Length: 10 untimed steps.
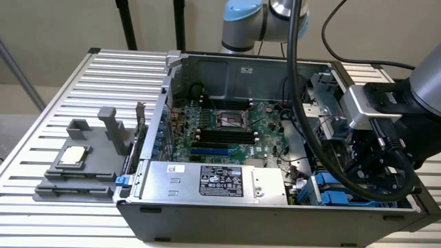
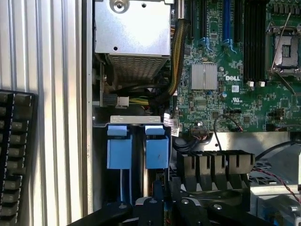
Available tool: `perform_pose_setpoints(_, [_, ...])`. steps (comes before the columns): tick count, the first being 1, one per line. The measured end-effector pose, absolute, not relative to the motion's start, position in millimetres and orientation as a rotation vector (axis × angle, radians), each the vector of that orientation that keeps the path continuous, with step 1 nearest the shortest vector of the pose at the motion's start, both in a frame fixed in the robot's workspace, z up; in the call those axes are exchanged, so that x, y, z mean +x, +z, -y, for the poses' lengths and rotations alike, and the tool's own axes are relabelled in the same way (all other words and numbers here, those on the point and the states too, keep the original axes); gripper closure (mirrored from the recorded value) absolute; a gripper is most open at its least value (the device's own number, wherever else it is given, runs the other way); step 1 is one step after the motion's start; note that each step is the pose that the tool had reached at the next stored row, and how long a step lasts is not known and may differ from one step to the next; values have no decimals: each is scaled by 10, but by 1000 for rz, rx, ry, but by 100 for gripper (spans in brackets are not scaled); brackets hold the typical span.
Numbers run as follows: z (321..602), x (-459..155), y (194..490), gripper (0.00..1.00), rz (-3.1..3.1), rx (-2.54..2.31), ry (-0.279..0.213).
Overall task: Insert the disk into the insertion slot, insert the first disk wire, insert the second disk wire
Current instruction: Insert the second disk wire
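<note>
In the exterior view an open computer case (image 1: 276, 217) lies on a ribbed metal bench (image 1: 90, 82), its green motherboard (image 1: 227, 129) facing up. Along the near wall sits a silver power supply (image 1: 206, 181) with a black label whose small white print cannot be read; a white sticker at its corner is equally illegible. The arm's wrist, wrapped in black cable (image 1: 372, 170), hangs over the corner of the case at the exterior view's right, and directly below it bright blue plastic clip tabs (image 1: 337, 196) of the insertion slot show. Well away from the gripper, at the exterior view's left, a grey fixture (image 1: 82, 165) with upright posts stands on the bench and carries a small pale square chip. In the wrist view the word DELL is printed in white on the motherboard (image 2: 233, 78), just beside a finned silver heatsink (image 2: 204, 76); other board markings are too fine to read. The gripper (image 2: 162, 200) appears as black metal at the frame's edge, its fingers brought together with nothing visibly between them. Just ahead of it lies the insertion slot (image 2: 136, 150), grey-blue with two bright blue tabs side by side, reaching to a silver bracket. Whether the disk sits within cannot be told. Beyond the bracket are bundled yellow and black wires (image 2: 141, 100) and the perforated power supply (image 2: 134, 33).
</note>
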<state>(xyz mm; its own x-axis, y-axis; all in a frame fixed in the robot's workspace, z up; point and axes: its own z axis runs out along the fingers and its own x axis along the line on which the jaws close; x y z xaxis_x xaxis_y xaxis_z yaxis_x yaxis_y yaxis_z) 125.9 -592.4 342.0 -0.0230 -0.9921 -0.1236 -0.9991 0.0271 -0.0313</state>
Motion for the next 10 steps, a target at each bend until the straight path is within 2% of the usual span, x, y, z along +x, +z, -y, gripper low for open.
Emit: perform_pose_setpoints(10, [5924,1259,3394,84,-2160,-2117,101])
